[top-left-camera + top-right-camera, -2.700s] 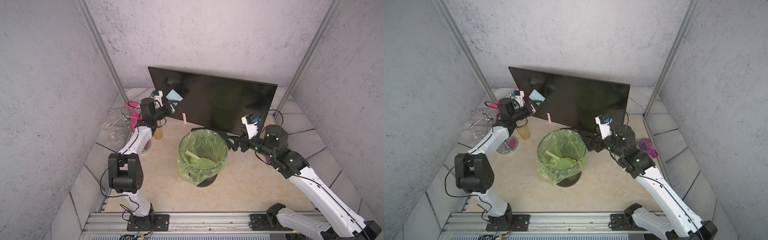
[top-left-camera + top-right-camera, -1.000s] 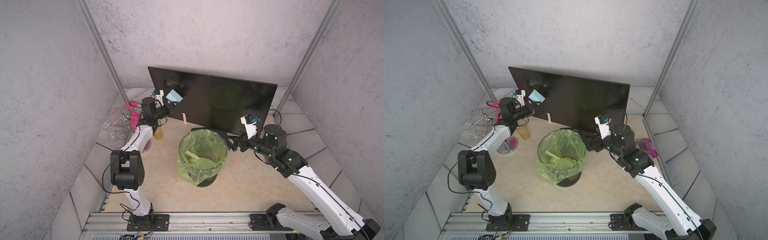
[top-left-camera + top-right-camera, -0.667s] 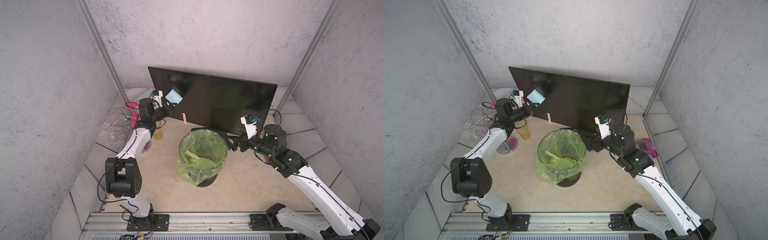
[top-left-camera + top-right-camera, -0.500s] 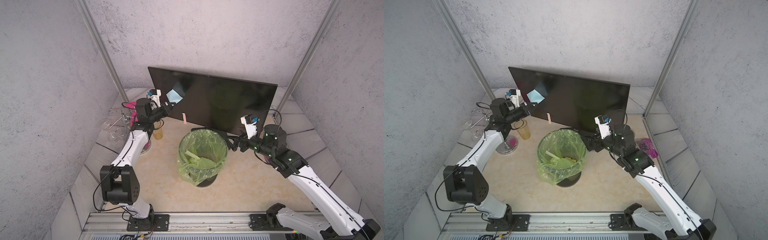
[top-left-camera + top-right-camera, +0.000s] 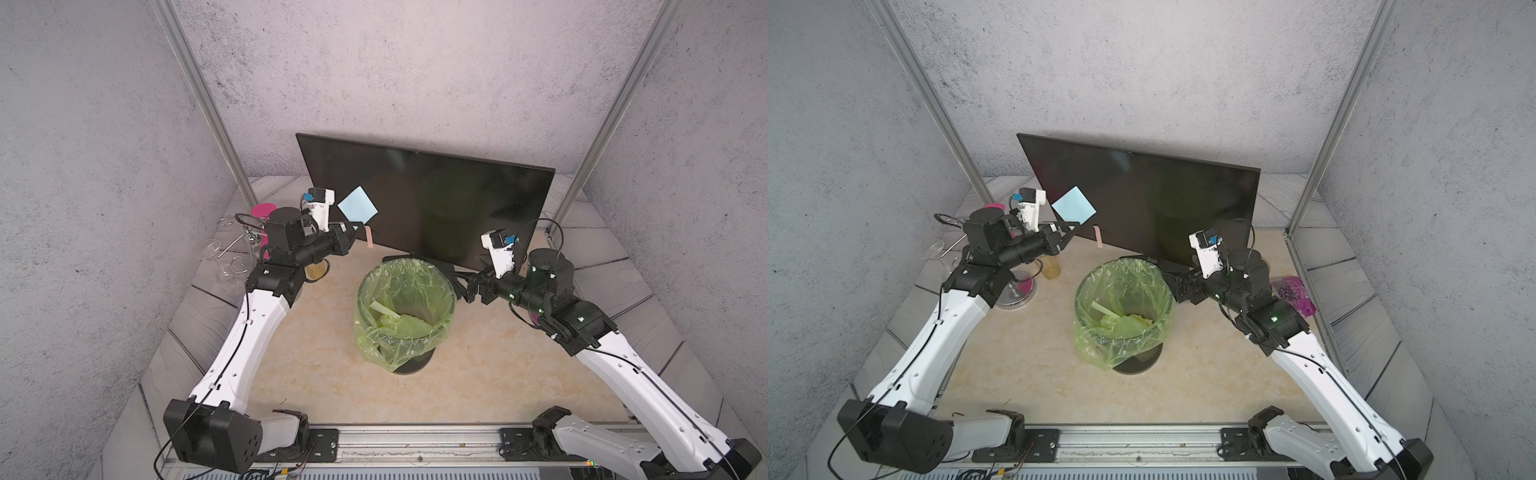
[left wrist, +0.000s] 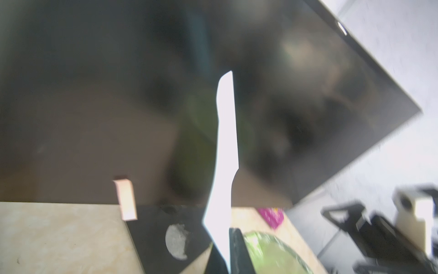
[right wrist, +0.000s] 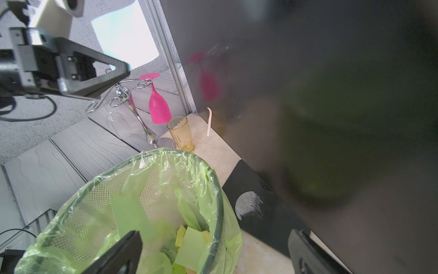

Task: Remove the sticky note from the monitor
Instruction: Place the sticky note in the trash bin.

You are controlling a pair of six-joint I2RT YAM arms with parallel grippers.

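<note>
Grey walls enclose a beige table bearing one monitor, one bin, one pink strip and two grippers. The left gripper is clamped on the single blue note just above its tips, clear of the screen; the right gripper gapes beside the bin. The left arm has drawn back since, turning the note.

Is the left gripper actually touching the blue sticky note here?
Touching. In the left wrist view the sticky note, seen edge-on, runs down between the fingers of the shut left gripper, which pinches its lower corner.
</note>
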